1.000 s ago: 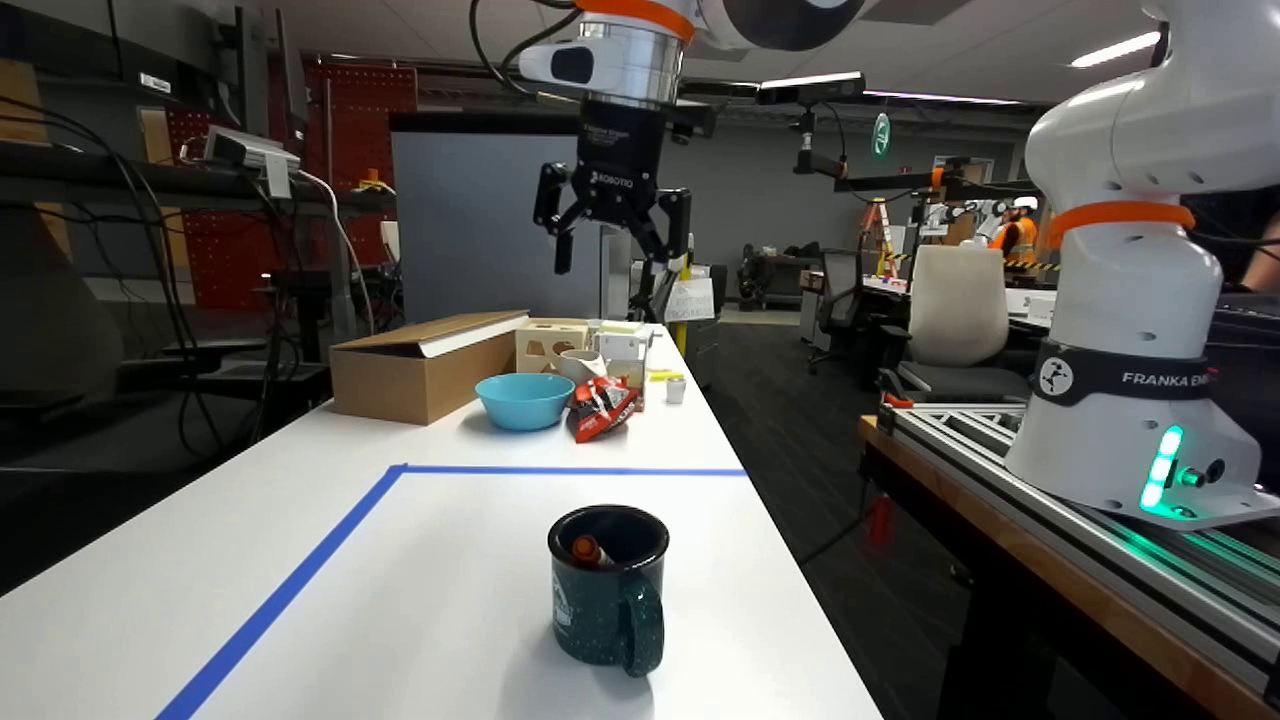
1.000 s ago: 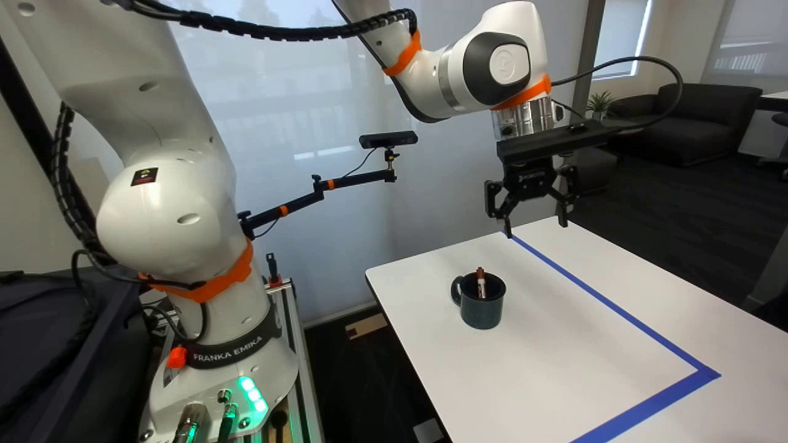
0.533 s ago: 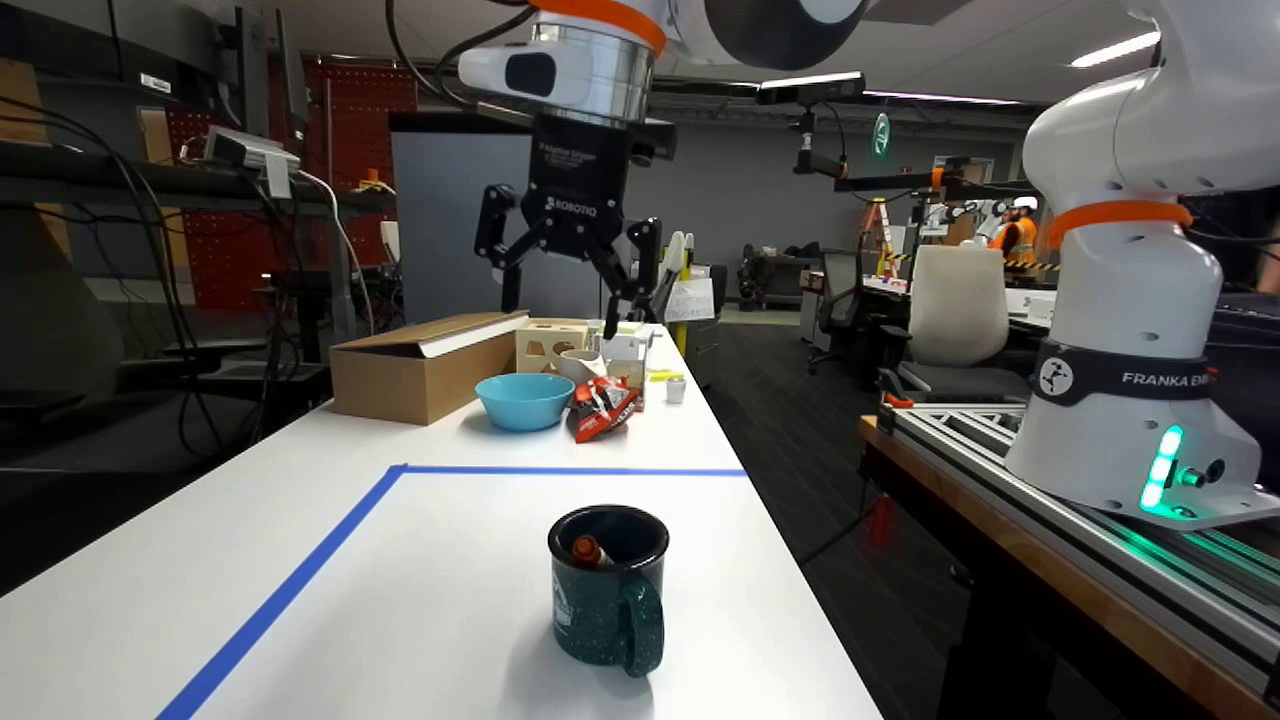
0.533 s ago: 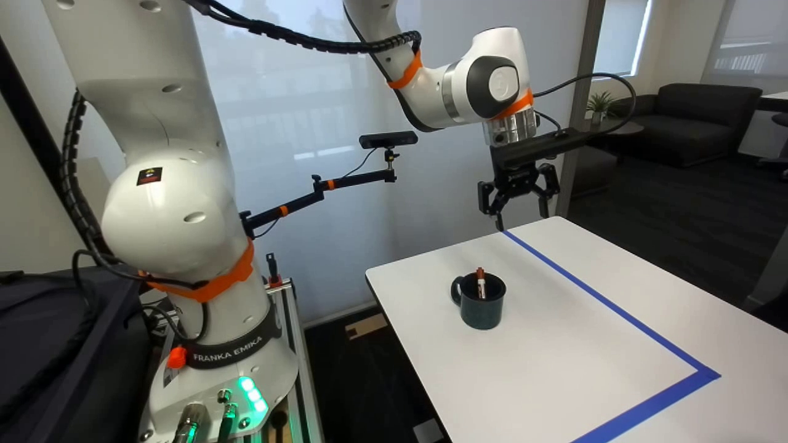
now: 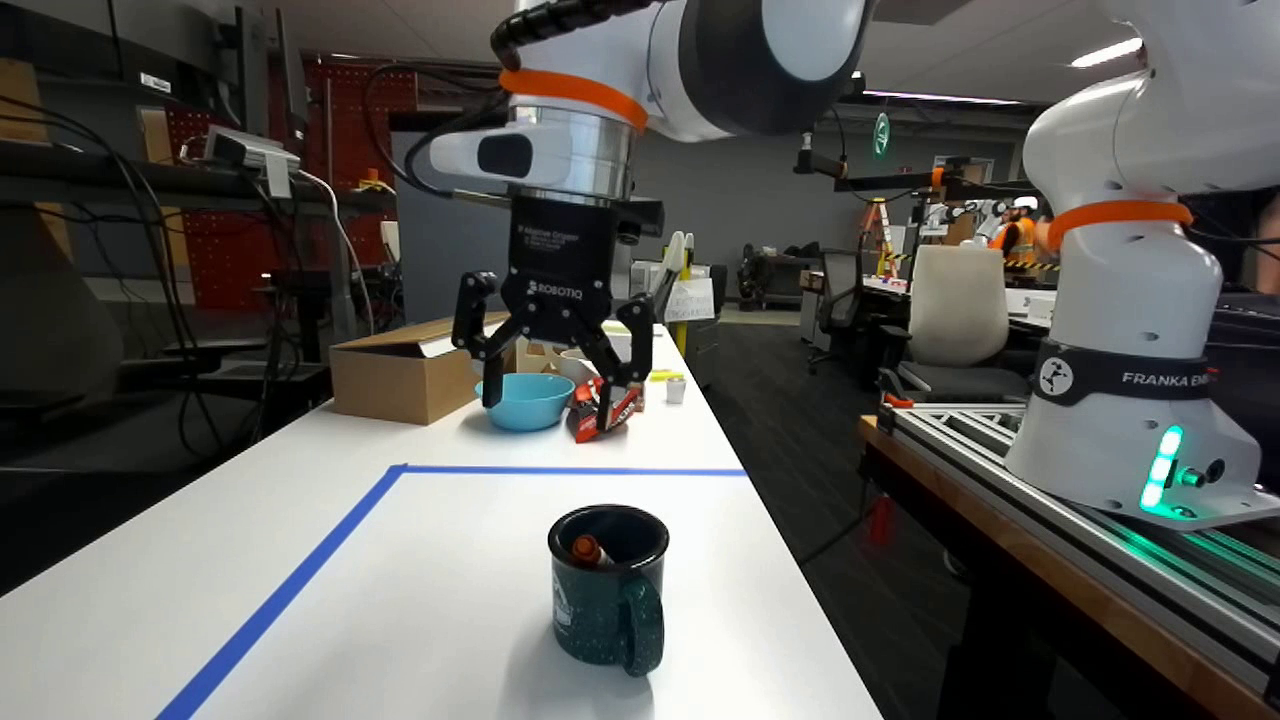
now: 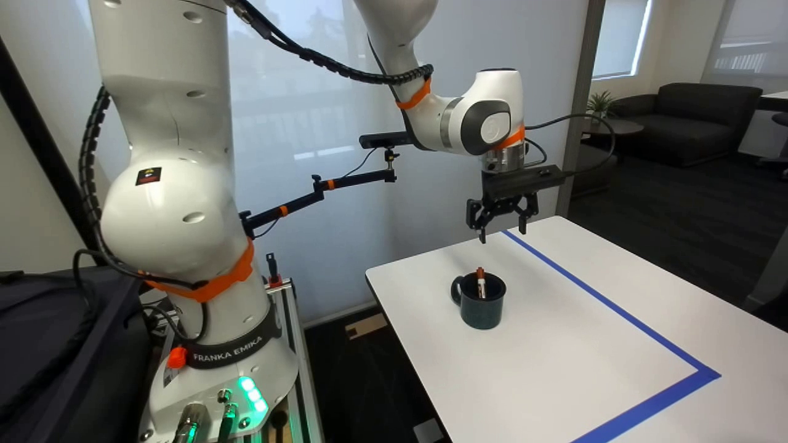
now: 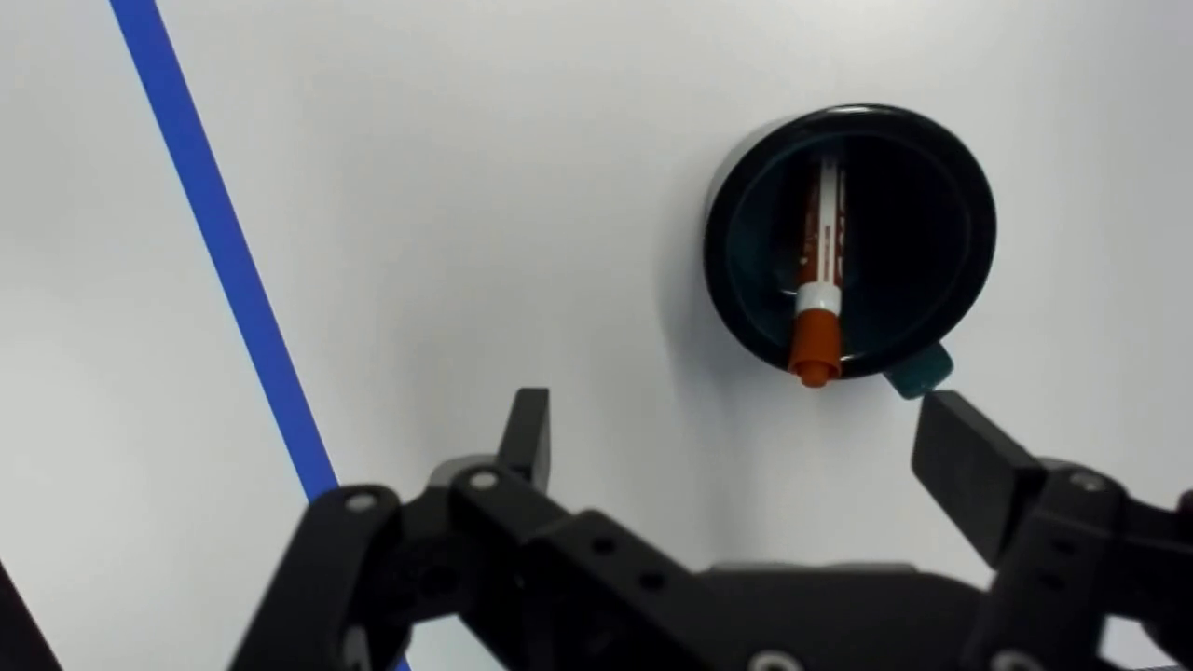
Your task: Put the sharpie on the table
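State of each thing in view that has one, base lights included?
gripper: open, nothing in it, above the table
marker: tilted inside the mug, orange end up
mug: upright on the table
bowl: upright on the table
cardboard box: top partly hidden, can't tell if shut
red bag: on the table, can't tell if opened
base lights: lit green
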### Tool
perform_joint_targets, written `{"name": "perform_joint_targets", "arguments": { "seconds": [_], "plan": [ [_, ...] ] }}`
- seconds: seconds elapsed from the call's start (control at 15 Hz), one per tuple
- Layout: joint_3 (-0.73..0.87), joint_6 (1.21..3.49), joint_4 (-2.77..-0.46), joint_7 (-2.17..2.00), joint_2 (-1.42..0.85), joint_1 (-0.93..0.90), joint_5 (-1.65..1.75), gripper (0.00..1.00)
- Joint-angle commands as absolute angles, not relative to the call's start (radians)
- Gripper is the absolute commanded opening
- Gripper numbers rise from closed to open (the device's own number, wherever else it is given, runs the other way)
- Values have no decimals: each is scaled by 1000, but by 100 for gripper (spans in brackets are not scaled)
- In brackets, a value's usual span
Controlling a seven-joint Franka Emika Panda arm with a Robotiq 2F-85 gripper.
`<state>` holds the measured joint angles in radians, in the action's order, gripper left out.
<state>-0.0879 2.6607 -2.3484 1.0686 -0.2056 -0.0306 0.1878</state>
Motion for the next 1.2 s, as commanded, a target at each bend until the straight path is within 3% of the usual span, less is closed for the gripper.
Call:
{"name": "perform_joint_targets", "arguments": {
  "seconds": [0.0, 0.53, 1.13],
  "plan": [
    [-98, 2662, -2344, 1070, -212, -22, 187, 100],
    [-96, 2667, -2333, 1082, -227, -16, 187, 100],
    [-174, 2780, -2469, 1100, -288, 17, 77, 100]
  ]
}}
